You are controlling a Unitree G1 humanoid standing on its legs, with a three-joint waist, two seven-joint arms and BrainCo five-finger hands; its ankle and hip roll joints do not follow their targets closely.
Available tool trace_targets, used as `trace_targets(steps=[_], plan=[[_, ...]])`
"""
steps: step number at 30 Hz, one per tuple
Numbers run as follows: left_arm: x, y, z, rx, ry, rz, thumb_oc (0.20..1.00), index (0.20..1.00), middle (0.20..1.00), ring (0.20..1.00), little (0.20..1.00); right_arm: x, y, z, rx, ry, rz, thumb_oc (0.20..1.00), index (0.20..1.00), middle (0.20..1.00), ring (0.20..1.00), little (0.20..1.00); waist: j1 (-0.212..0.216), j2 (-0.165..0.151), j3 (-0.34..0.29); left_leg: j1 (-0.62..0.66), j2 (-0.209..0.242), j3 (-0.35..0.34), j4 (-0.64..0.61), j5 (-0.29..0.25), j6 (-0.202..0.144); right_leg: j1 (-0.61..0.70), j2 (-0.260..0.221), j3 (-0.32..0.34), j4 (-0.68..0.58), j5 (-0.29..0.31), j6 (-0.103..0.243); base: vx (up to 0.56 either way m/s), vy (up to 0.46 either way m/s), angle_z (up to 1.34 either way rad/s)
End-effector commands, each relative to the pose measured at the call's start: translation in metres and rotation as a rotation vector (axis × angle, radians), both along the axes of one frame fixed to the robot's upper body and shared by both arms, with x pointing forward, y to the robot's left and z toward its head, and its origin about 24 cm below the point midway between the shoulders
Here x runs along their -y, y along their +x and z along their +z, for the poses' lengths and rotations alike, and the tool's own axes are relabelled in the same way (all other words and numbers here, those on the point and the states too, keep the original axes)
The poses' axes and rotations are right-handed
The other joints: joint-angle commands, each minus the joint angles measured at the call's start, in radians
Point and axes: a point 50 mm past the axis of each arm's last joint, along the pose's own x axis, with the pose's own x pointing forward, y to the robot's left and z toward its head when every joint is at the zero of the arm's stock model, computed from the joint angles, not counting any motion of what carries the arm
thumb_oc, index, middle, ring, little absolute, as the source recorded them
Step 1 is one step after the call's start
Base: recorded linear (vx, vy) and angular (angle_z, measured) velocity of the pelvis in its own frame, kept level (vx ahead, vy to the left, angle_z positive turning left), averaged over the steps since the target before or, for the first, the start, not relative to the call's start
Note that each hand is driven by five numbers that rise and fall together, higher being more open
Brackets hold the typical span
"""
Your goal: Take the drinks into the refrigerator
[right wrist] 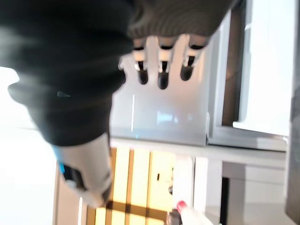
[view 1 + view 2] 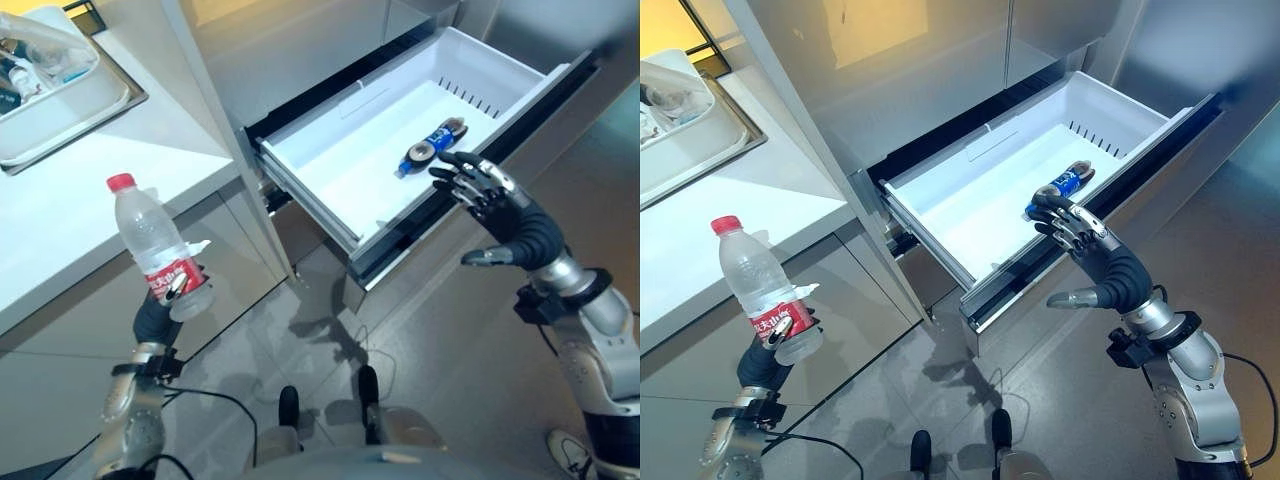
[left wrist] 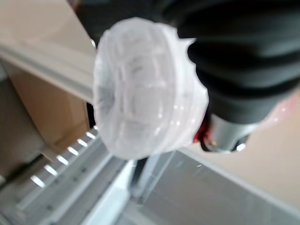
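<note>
My left hand is shut on a clear water bottle with a red cap and red label. It holds the bottle upright, low at the left, in front of the counter. The bottle's ribbed base shows past the hand's dark cover in the left wrist view. A dark drink bottle with a blue label lies in the pulled-out white refrigerator drawer. My right hand hovers open over the drawer's front right edge, just short of that bottle. Its fingers are straight, the thumb is apart, and it holds nothing.
A white counter runs along the left, with a metal sink holding a white tub of bottles and plastic packaging at the far left. Grey refrigerator doors rise behind the drawer. Grey floor lies below the drawer's front.
</note>
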Motion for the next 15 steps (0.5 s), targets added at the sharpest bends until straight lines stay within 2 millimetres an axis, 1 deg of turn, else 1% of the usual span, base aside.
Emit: trace_targets(steps=[1,3,4,5,6,7,8,9,10,12,13,14,15], plan=[[-0.007,0.017,0.076,0.394,0.102,-0.043,0.200,0.200,0.200,0.200,0.200,0.009,0.005,0.002,0.041,0.124,-0.024,1.000,1.000,1.000,1.000,1.000,0.014,-0.032,-0.079,0.103,-0.060,-0.031,0.007,-0.130,0.081,0.087,-0.036,-0.021,0.104,-0.208,0.049,0.02,-0.022,0.09],[0.003,0.021,0.080,0.413,0.121,-0.101,0.200,0.200,0.200,0.200,0.200,0.012,0.011,-0.005,-0.003,0.133,-0.040,1.000,1.000,1.000,1.000,1.000,0.018,-0.038,-0.088,0.106,-0.060,-0.031,0.008,-0.130,0.081,0.096,-0.035,-0.022,0.098,-0.206,0.049,0.02,-0.028,0.10],[0.009,0.021,0.082,0.422,0.135,-0.135,0.200,0.200,0.200,0.200,0.200,0.013,0.012,-0.004,-0.005,0.129,-0.038,1.000,1.000,1.000,1.000,1.000,0.020,-0.040,-0.094,0.108,-0.061,-0.032,0.007,-0.131,0.081,0.102,-0.035,-0.024,0.092,-0.206,0.049,0.02,-0.044,0.10],[0.018,0.021,0.089,0.463,0.143,-0.181,0.200,0.200,0.200,0.200,0.200,0.014,0.020,-0.013,-0.063,0.181,-0.019,1.000,1.000,1.000,1.000,1.000,0.026,-0.046,-0.103,0.111,-0.062,-0.032,0.008,-0.131,0.080,0.110,-0.035,-0.025,0.087,-0.204,0.048,0.01,-0.047,0.09],[0.024,0.022,0.089,0.466,0.154,-0.215,0.200,0.200,0.200,0.200,0.200,0.009,0.024,-0.017,-0.100,0.200,0.031,1.000,1.000,1.000,1.000,1.000,0.028,-0.049,-0.107,0.113,-0.062,-0.032,0.008,-0.132,0.080,0.113,-0.035,-0.024,0.085,-0.203,0.049,0.01,-0.051,0.03],[0.030,0.022,0.094,0.477,0.210,-0.245,0.200,0.200,0.200,0.200,0.200,0.006,0.026,-0.020,-0.130,0.199,0.060,1.000,1.000,1.000,1.000,1.000,0.030,-0.051,-0.112,0.115,-0.062,-0.031,0.008,-0.132,0.079,0.119,-0.035,-0.024,0.082,-0.202,0.048,0.00,-0.031,-0.04],[0.030,0.022,0.094,0.477,0.211,-0.244,0.200,0.200,0.200,0.200,0.200,0.006,0.026,-0.020,-0.130,0.200,0.061,1.000,1.000,1.000,1.000,1.000,0.030,-0.051,-0.112,0.116,-0.062,-0.031,0.008,-0.133,0.079,0.119,-0.035,-0.024,0.081,-0.202,0.048,0.01,-0.032,-0.02],[0.034,0.023,0.099,0.487,0.263,-0.272,0.200,0.200,0.200,0.200,0.200,0.001,0.029,-0.024,-0.165,0.188,0.091,1.000,1.000,1.000,1.000,1.000,0.033,-0.053,-0.116,0.118,-0.063,-0.031,0.009,-0.133,0.079,0.124,-0.035,-0.023,0.079,-0.201,0.048,0.02,-0.041,0.00],[0.044,0.022,0.108,0.528,0.332,-0.345,0.200,0.200,0.200,0.200,0.200,-0.009,0.031,-0.024,-0.195,0.172,0.168,1.000,1.000,1.000,1.000,1.000,0.036,-0.054,-0.128,0.122,-0.063,-0.030,0.011,-0.134,0.080,0.132,-0.036,-0.021,0.074,-0.200,0.048,0.02,-0.054,0.02],[0.055,0.025,0.112,0.556,0.339,-0.405,0.200,0.200,0.200,0.200,0.200,-0.020,0.039,-0.030,-0.243,0.210,0.215,1.000,1.000,1.000,1.000,1.000,0.039,-0.054,-0.139,0.128,-0.065,-0.025,0.014,-0.136,0.080,0.143,-0.038,-0.020,0.068,-0.197,0.049,0.01,-0.023,0.00],[0.060,0.025,0.115,0.576,0.351,-0.437,0.200,0.200,0.200,0.200,0.200,-0.028,0.040,-0.029,-0.252,0.188,0.263,1.000,1.000,1.000,1.000,1.000,0.040,-0.054,-0.145,0.131,-0.066,-0.022,0.014,-0.138,0.080,0.148,-0.038,-0.017,0.065,-0.197,0.049,0.00,0.000,0.00],[0.060,0.025,0.115,0.576,0.351,-0.436,0.200,0.200,0.200,0.200,0.200,-0.028,0.040,-0.029,-0.252,0.187,0.264,1.000,1.000,1.000,1.000,1.000,0.039,-0.053,-0.144,0.132,-0.066,-0.021,0.014,-0.138,0.080,0.148,-0.037,-0.017,0.065,-0.197,0.049,0.01,-0.017,-0.05],[0.065,0.025,0.120,0.599,0.380,-0.455,0.200,0.200,0.200,0.200,0.200,-0.035,0.043,-0.028,-0.263,0.176,0.300,1.000,1.000,1.000,1.000,1.000,0.041,-0.053,-0.149,0.135,-0.066,-0.019,0.017,-0.140,0.080,0.154,-0.038,-0.015,0.063,-0.196,0.050,0.01,-0.016,-0.07]])
